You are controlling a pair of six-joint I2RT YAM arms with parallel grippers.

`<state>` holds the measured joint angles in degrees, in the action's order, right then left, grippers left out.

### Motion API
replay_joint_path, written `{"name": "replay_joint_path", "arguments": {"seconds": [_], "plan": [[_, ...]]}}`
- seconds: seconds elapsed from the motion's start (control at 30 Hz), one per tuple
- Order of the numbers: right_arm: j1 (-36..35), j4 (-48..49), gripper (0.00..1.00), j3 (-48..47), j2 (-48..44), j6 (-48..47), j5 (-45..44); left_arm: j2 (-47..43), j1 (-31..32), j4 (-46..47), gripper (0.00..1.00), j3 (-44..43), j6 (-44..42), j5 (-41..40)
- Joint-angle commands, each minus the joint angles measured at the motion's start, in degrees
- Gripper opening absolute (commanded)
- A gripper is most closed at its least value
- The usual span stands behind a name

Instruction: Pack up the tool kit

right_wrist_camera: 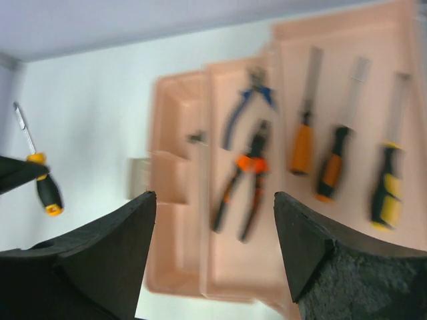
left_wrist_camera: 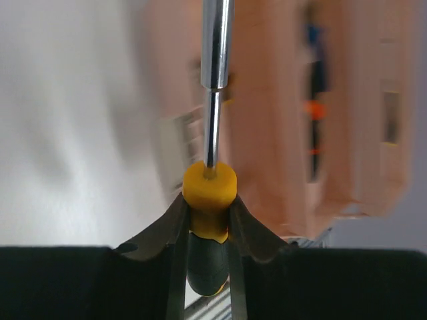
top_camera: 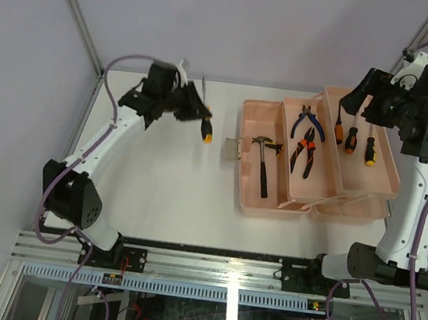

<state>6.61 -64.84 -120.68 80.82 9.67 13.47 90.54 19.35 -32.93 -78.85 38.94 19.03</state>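
Top cam: L gripper point(top_camera: 192, 112) sits far-left over the table, at a screwdriver point(top_camera: 206, 130) w/ yellow-black handle, shaft pointing far. The grip is hard to read from up there. L wrist cam settles it: both fingers point(left_wrist_camera: 172, 223) press the handle just under its yellow collar, one each side, so it's clamped on the screwdriver. Everything behind is blurred in that view. R wrist cam catches the same screwdriver at its left edge.

Tool kit point(top_camera: 250, 199) lies open on the right half of the table, pink, three troughs side by side, grey latch point(top_camera: 233, 148) on its left wall. Top cam shows the hammer point(top_camera: 262, 166) in the left trough; R wrist cam has it mostly hidden behind the mid trough's wall. Mid trough: blue pliers point(top_camera: 310, 119) far, orange pliers point(top_camera: 303, 154) near. Right trough: three more screwdrivers point(top_camera: 352, 138) in a row, handles near.

Surface: white table point(top_camera: 155, 192), black rail point(top_camera: 203, 250) along the near edge. Pale lilac-grey walls, metal post point(top_camera: 75, 18) at the far-left corner.

L arm point(top_camera: 103, 142) runs from the near-left base away, then bends right to its gripper. R arm point(top_camera: 407, 207) stands upright near-right, wrist folded over the kit's far-right corner. R gripper point(top_camera: 360, 100) hangs above the kit, fingers spread wide, nothing btwn them.
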Motion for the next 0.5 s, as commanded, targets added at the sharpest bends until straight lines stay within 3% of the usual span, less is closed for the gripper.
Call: {"name": "replay_joint_path", "arguments": {"seconds": [0.0, 0.1, 0.3, 0.47], "plan": [[-0.5, 25.5, 0.77, 9.7, -0.3, 14.2, 25.0, -3.0, -0.6, 11.6, 0.0, -16.7, -13.5, 22.0], [-3.7, 39.8, 0.76, 13.8, 0.4, 22.1, 29.2, -1.6, -0.6, 14.9, 0.0, -23.3, -14.5, 27.7], [-15.4, 47.0, 0.78, 9.5, 7.2, 23.5, 28.4, 0.3, -0.3, 26.4, 0.0, -26.4, -6.7, 35.6], [-22.3, 63.1, 0.82, 17.6, 6.2, 27.2, 30.7, 2.5, -0.3, 29.3, 0.0, -28.9, -5.8, 36.6]]}}
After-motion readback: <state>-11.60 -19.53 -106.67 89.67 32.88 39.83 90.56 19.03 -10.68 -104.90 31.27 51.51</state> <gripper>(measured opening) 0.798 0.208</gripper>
